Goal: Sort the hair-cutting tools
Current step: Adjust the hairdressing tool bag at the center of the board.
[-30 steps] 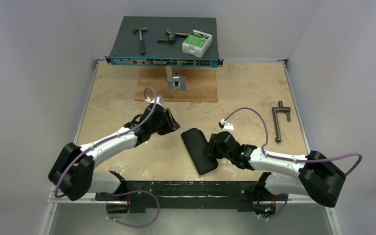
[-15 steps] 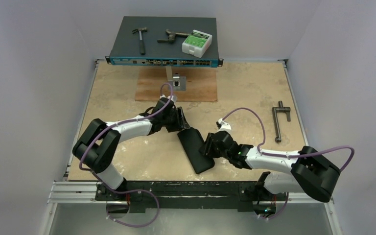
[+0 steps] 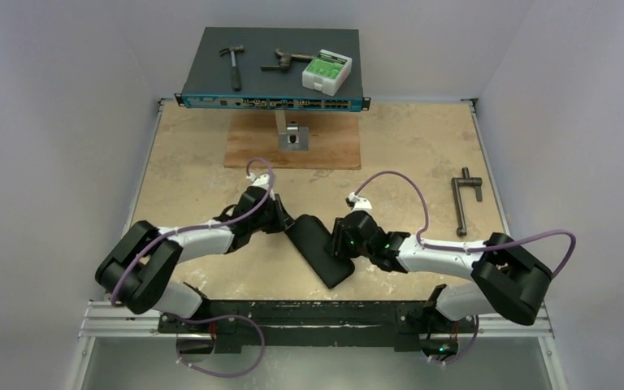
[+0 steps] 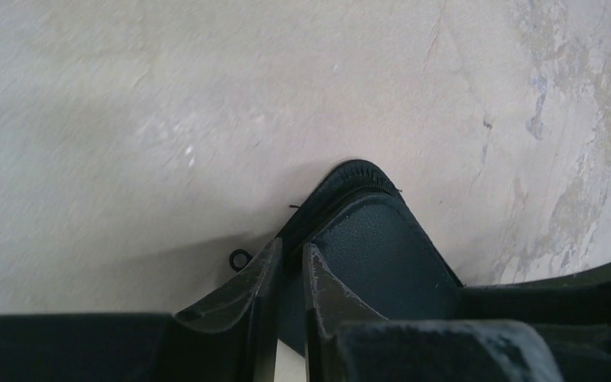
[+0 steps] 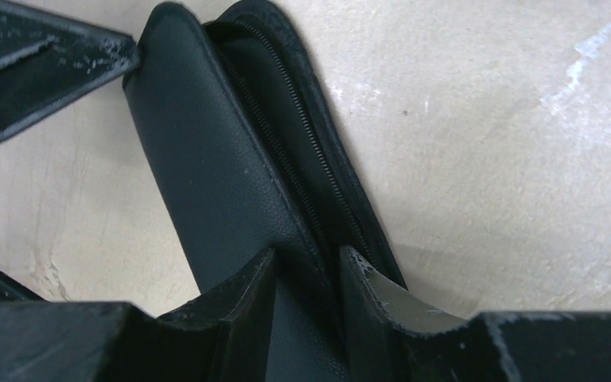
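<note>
A black zippered case (image 3: 318,250) lies slantwise in the middle of the table. My left gripper (image 3: 286,221) is at its far left corner, with the jaws shut on the case's edge (image 4: 374,239) in the left wrist view (image 4: 290,248). My right gripper (image 3: 340,242) is at the case's right side. Its jaws (image 5: 306,259) are part open around the zip edge of the case (image 5: 223,183), which gapes open a little along the zip. The left gripper's fingers (image 5: 48,56) show at the top left of the right wrist view. Scissors, hair clip and comb are out of view.
A network switch (image 3: 211,81) stands at the back with a hammer (image 3: 231,63), a rusty tool (image 3: 286,59) and a white-green box (image 3: 326,71) on it. A wooden board (image 3: 325,146) lies in front of it. A grey T-shaped bar (image 3: 463,201) lies at the right.
My left gripper has come down onto the case's far left corner. My right gripper has slid forward and left along the case. The case has shifted a little to the left.
</note>
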`<act>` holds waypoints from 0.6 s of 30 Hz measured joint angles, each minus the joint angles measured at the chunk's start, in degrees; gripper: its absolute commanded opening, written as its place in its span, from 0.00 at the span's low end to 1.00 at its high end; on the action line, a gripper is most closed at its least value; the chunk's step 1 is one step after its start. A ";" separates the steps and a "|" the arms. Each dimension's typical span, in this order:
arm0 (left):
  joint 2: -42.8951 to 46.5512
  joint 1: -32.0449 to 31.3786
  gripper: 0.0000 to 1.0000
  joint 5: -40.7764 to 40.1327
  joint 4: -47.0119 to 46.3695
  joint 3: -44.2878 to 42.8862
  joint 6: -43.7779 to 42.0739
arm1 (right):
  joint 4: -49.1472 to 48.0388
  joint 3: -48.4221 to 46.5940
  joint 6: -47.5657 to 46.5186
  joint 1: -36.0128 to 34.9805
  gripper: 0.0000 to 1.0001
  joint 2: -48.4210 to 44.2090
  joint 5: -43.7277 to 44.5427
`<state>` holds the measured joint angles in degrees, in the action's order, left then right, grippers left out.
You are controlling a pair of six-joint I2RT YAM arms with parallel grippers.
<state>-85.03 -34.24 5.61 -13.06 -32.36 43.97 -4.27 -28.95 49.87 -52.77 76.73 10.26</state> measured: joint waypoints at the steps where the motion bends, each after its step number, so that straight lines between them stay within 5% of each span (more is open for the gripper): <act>1: 1.49 0.00 0.11 -0.70 -0.72 1.73 0.20 | 0.35 -0.59 -0.55 -0.07 0.35 0.42 -0.20; 8: 17.44 -3.54 0.13 -8.66 -0.85 14.91 5.97 | 3.32 -5.99 -5.05 -0.09 0.42 4.72 -0.85; 14: 33.66 -11.19 0.23 -16.65 10.64 20.35 14.19 | 6.80 -10.23 -7.48 1.07 0.55 6.27 -0.11; 18: 39.93 -11.93 0.33 -20.33 19.82 20.17 17.07 | 12.87 -10.36 -7.69 1.20 0.56 -1.49 2.84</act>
<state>-45.10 -46.17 -14.72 6.76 -12.19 61.04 8.60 -39.31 42.17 -51.57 75.24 13.10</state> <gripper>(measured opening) 0.283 0.558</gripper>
